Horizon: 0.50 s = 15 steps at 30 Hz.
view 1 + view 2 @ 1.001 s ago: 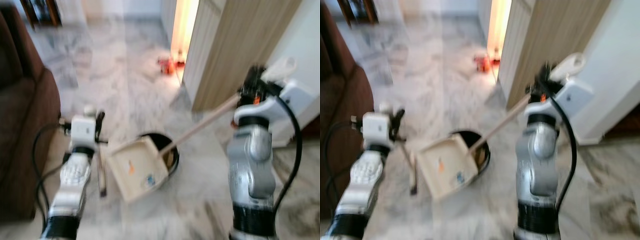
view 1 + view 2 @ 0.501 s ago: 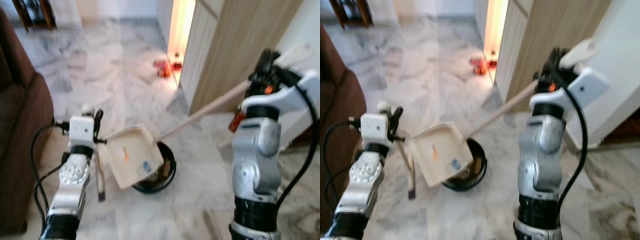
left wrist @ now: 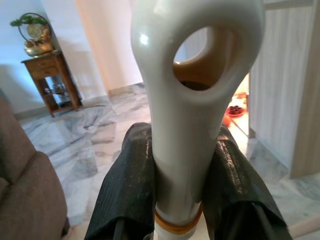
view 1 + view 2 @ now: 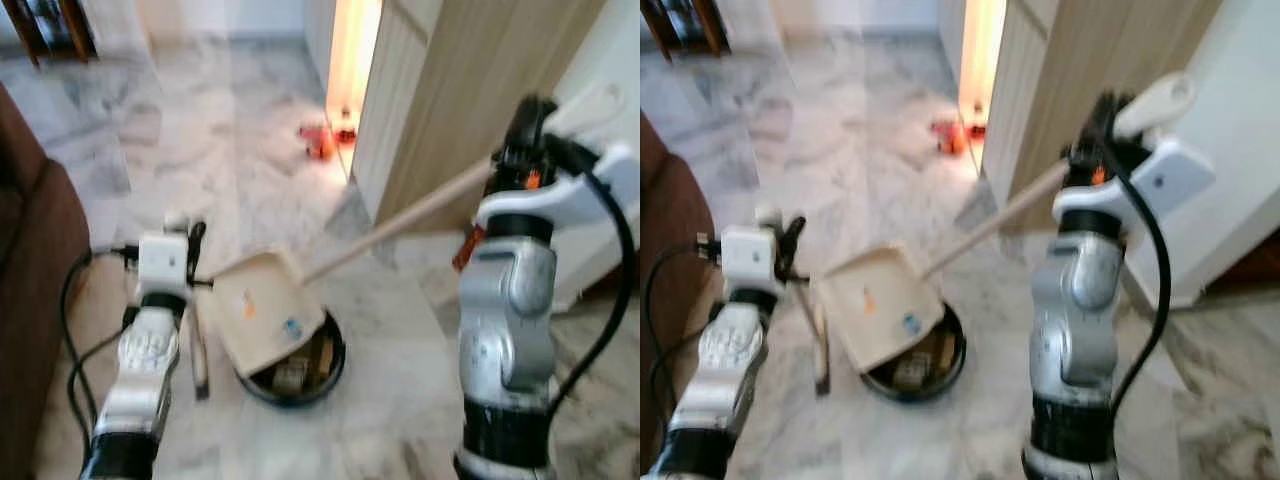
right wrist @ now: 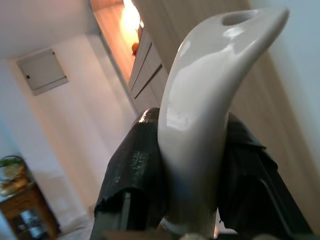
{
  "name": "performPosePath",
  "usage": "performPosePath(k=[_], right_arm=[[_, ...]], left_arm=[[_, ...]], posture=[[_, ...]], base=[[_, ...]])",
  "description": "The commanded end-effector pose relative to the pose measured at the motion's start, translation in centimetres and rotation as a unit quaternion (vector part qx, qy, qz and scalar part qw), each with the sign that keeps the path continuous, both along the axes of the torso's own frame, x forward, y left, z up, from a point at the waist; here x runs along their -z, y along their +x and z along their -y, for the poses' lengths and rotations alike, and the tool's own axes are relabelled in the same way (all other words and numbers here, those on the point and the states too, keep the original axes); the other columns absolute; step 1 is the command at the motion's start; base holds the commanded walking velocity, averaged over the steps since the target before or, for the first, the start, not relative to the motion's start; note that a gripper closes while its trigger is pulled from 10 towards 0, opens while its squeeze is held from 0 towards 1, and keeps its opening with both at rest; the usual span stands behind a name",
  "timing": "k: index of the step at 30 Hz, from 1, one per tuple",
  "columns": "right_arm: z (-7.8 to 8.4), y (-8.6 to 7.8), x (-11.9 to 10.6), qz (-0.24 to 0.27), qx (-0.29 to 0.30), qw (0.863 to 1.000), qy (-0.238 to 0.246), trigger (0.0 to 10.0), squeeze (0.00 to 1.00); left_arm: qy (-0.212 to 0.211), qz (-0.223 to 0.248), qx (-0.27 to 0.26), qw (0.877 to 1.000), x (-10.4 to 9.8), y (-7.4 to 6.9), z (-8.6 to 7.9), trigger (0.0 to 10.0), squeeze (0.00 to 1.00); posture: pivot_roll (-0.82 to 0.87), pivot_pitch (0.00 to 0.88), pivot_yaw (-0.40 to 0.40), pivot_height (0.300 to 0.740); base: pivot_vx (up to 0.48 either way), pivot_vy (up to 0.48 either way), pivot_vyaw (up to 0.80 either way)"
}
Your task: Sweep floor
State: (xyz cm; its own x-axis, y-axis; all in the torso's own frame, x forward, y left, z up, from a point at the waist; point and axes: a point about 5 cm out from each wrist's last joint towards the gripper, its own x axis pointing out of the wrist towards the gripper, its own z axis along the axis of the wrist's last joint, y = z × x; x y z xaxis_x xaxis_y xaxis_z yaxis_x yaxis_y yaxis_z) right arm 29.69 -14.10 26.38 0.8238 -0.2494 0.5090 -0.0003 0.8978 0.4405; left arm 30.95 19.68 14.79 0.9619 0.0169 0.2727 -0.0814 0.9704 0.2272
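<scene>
We take the round black bin (image 4: 292, 375) on the marble floor (image 4: 200, 130) as our landmark.

The beige dustpan (image 4: 262, 315) hangs tilted over the far-left part of the bin's rim, its mouth pointing left, away from the opening, with a few scraps resting inside the pan and some litter already in the bin. The main risk, as we judge it, is that the pan sits only partly over the opening, so a further tip could spill scraps onto the floor beside the bin. A second risk is the pan's edge catching the rim and knocking the bin over.

Our left gripper (image 4: 197, 250), just left of the bin, is clamped on the pale handle end (image 3: 192, 100) of the small brush (image 4: 198, 345), which hangs down to the floor left of the bin. Both black fingers (image 3: 127, 185) press its sides. Our right gripper (image 4: 518, 140), raised well to the right of the bin, is clenched on the curved grip (image 5: 200, 115) of the dustpan's long wooden pole (image 4: 400, 228), which slopes down to the pan.

Beyond the bin, near the lit doorway, lie small red objects (image 4: 322, 138); blur keeps us from counting them.

We count one bin, one dustpan, one brush and two grippers.
</scene>
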Motion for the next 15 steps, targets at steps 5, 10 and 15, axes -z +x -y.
performPosePath(k=[5,10,15], right_arm=[[-0.7,-0.8,-0.5,0.025,-0.013,1.0,0.005,10.0,0.0],[-2.3,-1.2,-0.5,0.036,-0.045,0.998,-0.026,10.0,0.0],[-3.6,-1.6,-0.7,0.05,-0.068,0.996,-0.041,10.0,0.0]], left_arm=[[-0.001,0.026,0.027,0.999,-0.9,0.0,1.1,10.0,0.0],[0.0,0.026,0.027,0.999,-0.9,-0.1,1.0,10.0,0.0],[-0.001,0.029,0.027,0.999,-1.0,0.0,1.0,10.0,0.0]], posture=[[-0.02,0.105,-0.044,0.74],[-0.02,0.104,-0.044,0.74],[-0.02,0.1,-0.045,0.74]], base=[[0.0,0.0,0.0],[0.0,0.0,0.0],[0.0,0.0,0.0]])
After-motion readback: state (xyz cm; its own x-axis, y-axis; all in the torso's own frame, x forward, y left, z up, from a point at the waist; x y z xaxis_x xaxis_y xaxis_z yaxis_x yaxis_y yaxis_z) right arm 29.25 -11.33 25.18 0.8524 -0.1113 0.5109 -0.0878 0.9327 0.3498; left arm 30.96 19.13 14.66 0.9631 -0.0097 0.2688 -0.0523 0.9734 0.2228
